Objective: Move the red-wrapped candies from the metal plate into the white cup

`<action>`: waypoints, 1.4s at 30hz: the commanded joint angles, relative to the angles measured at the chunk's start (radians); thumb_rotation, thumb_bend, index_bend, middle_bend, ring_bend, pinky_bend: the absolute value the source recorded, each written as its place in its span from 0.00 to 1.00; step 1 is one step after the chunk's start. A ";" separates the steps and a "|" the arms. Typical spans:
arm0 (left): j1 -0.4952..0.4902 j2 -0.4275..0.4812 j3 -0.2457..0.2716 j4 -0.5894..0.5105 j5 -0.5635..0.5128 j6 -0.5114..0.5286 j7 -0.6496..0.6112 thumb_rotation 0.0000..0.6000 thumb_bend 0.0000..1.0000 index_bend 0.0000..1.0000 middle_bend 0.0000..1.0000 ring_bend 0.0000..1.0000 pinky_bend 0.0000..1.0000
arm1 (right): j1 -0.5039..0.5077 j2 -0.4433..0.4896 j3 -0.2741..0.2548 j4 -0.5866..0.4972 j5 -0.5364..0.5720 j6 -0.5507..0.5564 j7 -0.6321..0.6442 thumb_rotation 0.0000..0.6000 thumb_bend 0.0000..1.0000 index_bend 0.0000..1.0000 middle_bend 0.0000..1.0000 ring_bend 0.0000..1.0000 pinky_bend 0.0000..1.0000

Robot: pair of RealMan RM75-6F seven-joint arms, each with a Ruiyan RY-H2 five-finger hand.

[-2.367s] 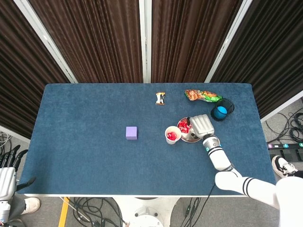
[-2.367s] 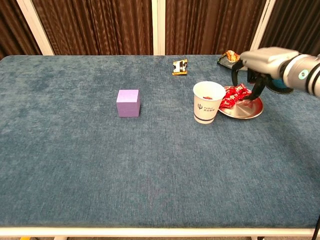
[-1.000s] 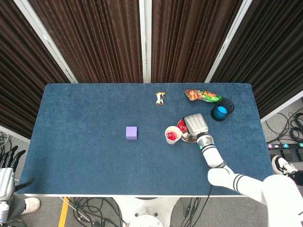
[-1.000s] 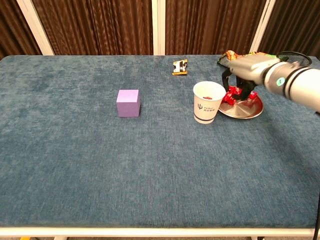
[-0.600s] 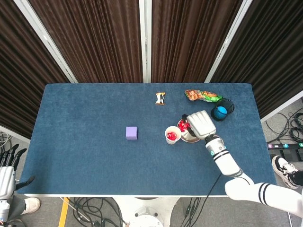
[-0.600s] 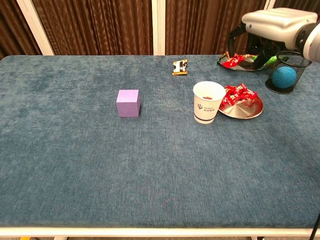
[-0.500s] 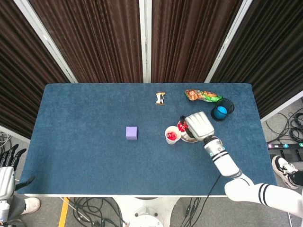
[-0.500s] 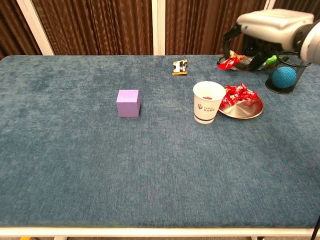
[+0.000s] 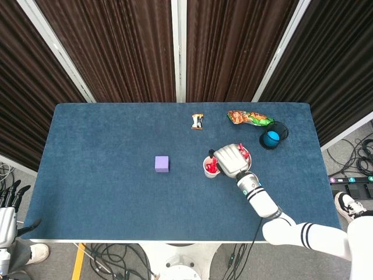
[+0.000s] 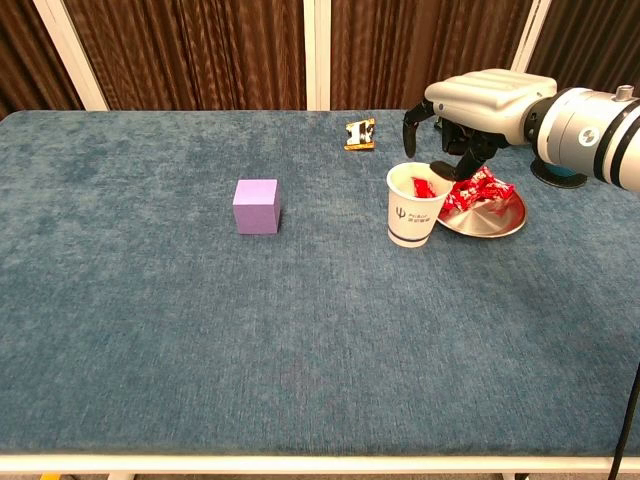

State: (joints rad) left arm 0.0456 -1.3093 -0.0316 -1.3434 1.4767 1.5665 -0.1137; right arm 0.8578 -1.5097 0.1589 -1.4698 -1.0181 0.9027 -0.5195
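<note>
Right robot hand [image 10: 455,125] hovers over the white cup [image 10: 416,205], fingers curled downward and spread above the rim; a red-wrapped candy [image 10: 423,188] shows just inside the cup's mouth, beneath the fingertips. Whether that candy is pinched or already let go, I cannot tell from either view. The cup stands toward the right half of the table [image 10: 200,330], touching or just beside the metal plate [image 10: 497,222] on its right, which carries the remaining red-wrapped candies [image 10: 477,189] in a small heap near its cup-side rim.

The risk, as I judge it, lies in how close the fingers hang to the light paper cup: a sideways pull away could clip the rim and tip it, spilling what is inside. If a candy clings to a fingertip, it could be dragged out and fall on the cloth.

Left robot hand [image 9: 8,213] sits off the table's near-left corner, fingers apart and holding nothing. The plate's heap lies just right of and below the right robot hand.
</note>
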 commanded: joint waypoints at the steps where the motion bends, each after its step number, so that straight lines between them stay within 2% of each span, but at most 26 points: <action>1: 0.000 -0.001 0.000 0.001 0.000 0.000 -0.001 1.00 0.03 0.21 0.15 0.12 0.13 | -0.002 0.005 -0.001 -0.004 0.003 0.001 0.002 1.00 0.33 0.33 1.00 0.96 1.00; 7: 0.003 0.000 0.000 0.000 0.000 0.004 -0.001 1.00 0.03 0.21 0.15 0.12 0.13 | -0.023 0.046 0.033 0.002 0.023 0.028 0.058 1.00 0.28 0.32 1.00 0.96 1.00; 11: 0.002 0.000 0.001 -0.001 0.000 0.001 0.001 1.00 0.03 0.21 0.15 0.12 0.13 | -0.014 0.051 0.023 0.074 0.064 -0.013 0.038 1.00 0.25 0.32 1.00 0.96 1.00; 16: 0.001 -0.002 0.001 -0.005 0.002 0.000 0.006 1.00 0.03 0.21 0.15 0.12 0.13 | 0.010 -0.017 -0.008 0.199 0.109 -0.079 -0.002 1.00 0.21 0.37 1.00 0.96 1.00; 25: 0.006 0.003 0.003 -0.010 -0.004 -0.001 0.009 1.00 0.03 0.21 0.15 0.12 0.13 | 0.051 -0.156 -0.033 0.390 0.118 -0.137 -0.044 1.00 0.21 0.38 1.00 0.96 1.00; 42: 0.013 -0.003 0.003 0.005 -0.010 -0.002 -0.005 1.00 0.03 0.21 0.15 0.12 0.13 | 0.088 -0.264 -0.007 0.515 0.163 -0.180 -0.079 1.00 0.21 0.40 1.00 0.96 1.00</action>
State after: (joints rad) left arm 0.0581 -1.3122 -0.0283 -1.3393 1.4668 1.5648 -0.1178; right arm 0.9448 -1.7719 0.1514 -0.9567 -0.8567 0.7238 -0.5971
